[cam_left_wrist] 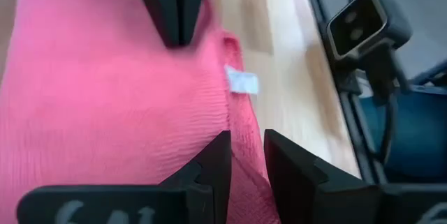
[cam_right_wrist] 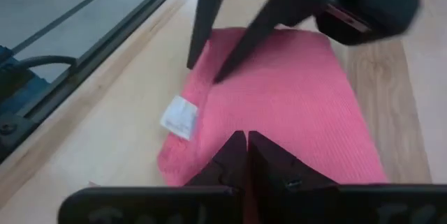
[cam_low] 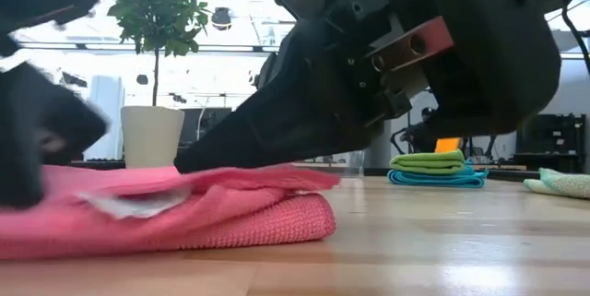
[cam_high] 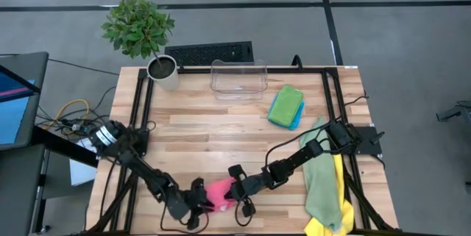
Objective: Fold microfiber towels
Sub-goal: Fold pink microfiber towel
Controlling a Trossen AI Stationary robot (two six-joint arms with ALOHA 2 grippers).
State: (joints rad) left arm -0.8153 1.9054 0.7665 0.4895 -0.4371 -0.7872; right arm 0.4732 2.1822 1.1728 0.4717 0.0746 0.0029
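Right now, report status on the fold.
Left tool part open, right tool closed, both at the pink towel at the table's front edge. Green and blue towels folded, stacked. Nothing obstructing.

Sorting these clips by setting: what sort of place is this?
Probably a robotics lab or office: a wooden slatted table with a black frame on grey floor, a black keyboard, and a small potted green plant.

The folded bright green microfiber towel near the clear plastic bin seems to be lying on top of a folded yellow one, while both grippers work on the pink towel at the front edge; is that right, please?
Not quite: the folded bright green microfiber towel lies on a bright blue towel, not a yellow one, as the high view shows. The rest holds: it is near the clear plastic bin, and the left gripper and right gripper work on the pink towel.
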